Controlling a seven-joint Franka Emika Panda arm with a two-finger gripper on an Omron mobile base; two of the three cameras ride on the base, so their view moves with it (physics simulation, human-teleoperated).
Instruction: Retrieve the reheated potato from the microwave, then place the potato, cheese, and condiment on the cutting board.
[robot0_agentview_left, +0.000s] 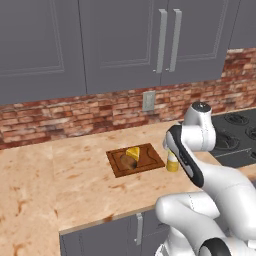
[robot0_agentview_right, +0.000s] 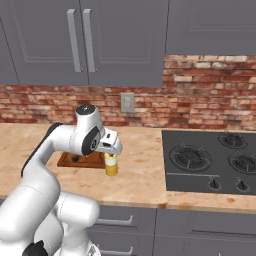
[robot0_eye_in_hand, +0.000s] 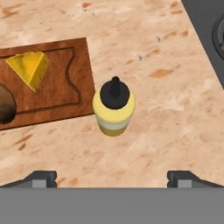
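end effector (robot0_eye_in_hand: 112, 177) is open, fingertips (robot0_eye_in_hand: 41, 178) spread wide, hanging above the condiment (robot0_eye_in_hand: 114, 106) and not touching it. condiment stands upright on the table (robot0_eye_in_hand: 166, 109), just beside the cutting board's (robot0_eye_in_hand: 65, 94) right edge, off the board. potato (robot0_eye_in_hand: 5, 104) and cheese (robot0_eye_in_hand: 29, 68) both sit on the cutting board, close together, cheese toward the wall side. in the left base view the arm hides part of the bottle (robot0_agentview_left: 172, 162). stovetop (robot0_agentview_right: 210, 160) sits on the table to the right of the bottle; brick backsplash (robot0_agentview_left: 75, 115) and grey cabinets (robot0_agentview_left: 120, 40) behind.
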